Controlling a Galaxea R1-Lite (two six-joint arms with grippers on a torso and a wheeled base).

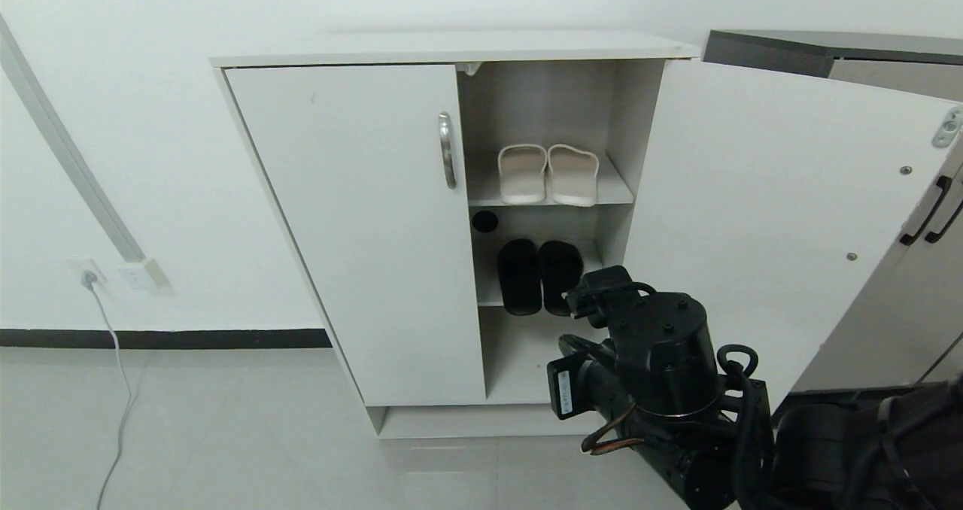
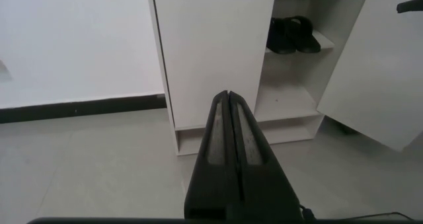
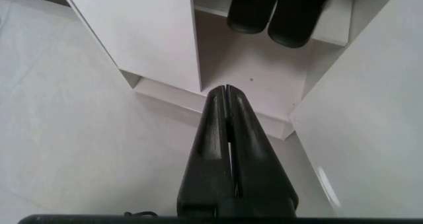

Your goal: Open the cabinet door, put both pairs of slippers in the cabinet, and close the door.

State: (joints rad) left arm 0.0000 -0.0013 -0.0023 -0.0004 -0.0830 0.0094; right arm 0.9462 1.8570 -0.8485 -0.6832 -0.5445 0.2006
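The white cabinet (image 1: 353, 224) has its right door (image 1: 767, 217) swung wide open and its left door (image 1: 361, 232) closed. A pair of beige slippers (image 1: 548, 173) lies on the upper shelf. A pair of black slippers (image 1: 538, 275) (image 3: 277, 9) (image 2: 293, 34) lies on the middle shelf. My right gripper (image 1: 583, 301) (image 3: 226, 92) is shut and empty, hovering just in front of the open compartment, below the black slippers. My left gripper (image 2: 227, 95) is shut and empty, held over the floor some way in front of the closed left door.
The open door stands out to the right, close beside my right arm. A grey cabinet (image 1: 895, 194) with black handles stands behind it. A wall socket (image 1: 89, 272) and its cable (image 1: 120, 390) are far left. Bare tiled floor (image 1: 226, 435) lies before the cabinet.
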